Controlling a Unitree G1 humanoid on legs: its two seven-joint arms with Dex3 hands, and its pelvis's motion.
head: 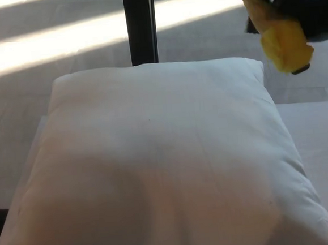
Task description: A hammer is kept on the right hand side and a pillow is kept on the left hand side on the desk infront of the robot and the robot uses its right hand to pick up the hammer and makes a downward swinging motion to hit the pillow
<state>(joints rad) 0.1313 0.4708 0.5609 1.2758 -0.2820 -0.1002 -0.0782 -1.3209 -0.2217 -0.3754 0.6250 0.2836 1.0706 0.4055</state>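
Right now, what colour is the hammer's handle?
Blue; the hammer's yellow wrapping shows in the head view, top right.

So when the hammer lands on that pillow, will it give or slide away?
The pillow looks plump and softly creased, so it will probably dent and absorb the blow. It covers most of the desk, so sliding seems unlikely. The right hand holds the yellow-wrapped hammer above its far right corner.
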